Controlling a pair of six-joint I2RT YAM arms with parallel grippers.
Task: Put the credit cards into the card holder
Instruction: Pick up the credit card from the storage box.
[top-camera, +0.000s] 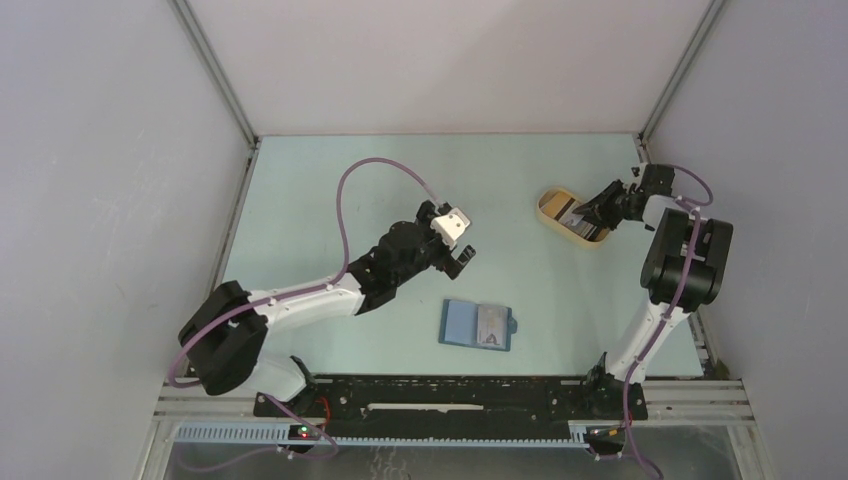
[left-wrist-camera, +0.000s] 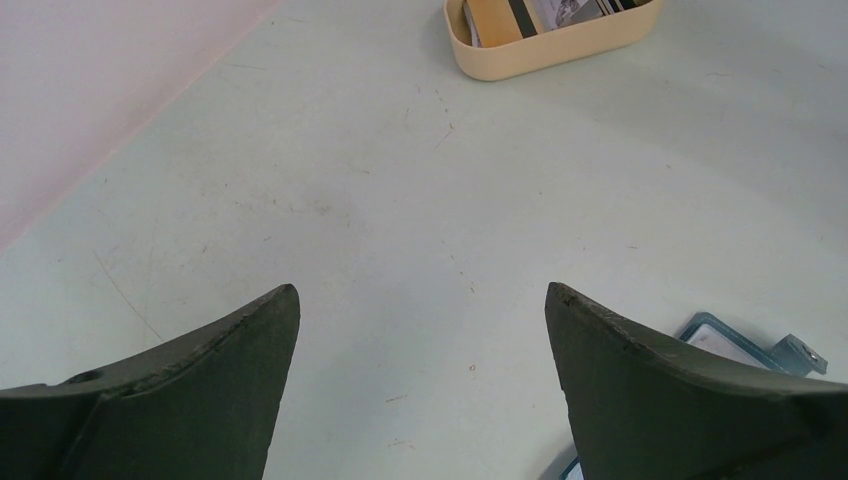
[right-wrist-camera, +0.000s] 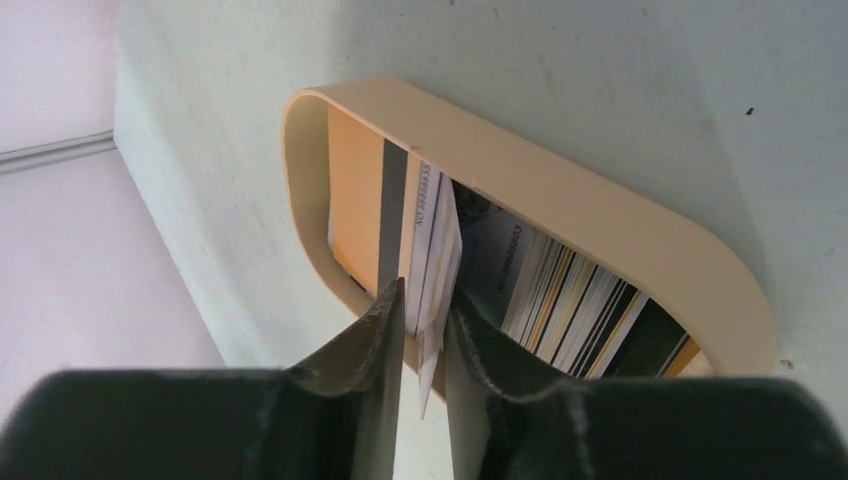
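Now | right hand: thin white credit card between fingers | smooth oval tray

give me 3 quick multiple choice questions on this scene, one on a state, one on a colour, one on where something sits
1. The left gripper has its jaws:
A. wide open, nothing between them
B. shut on a card
C. shut on a pen

2. The tray is:
A. tan
B. red
C. black

3. The card holder lies:
A. in the tray
B. on the table, near the arm bases
C. in the left gripper

Answers:
1 A, the left wrist view shows both jaws far apart over bare table.
2 A, its rim and walls are tan.
3 B, it lies opened flat on the table, apart from the tray.
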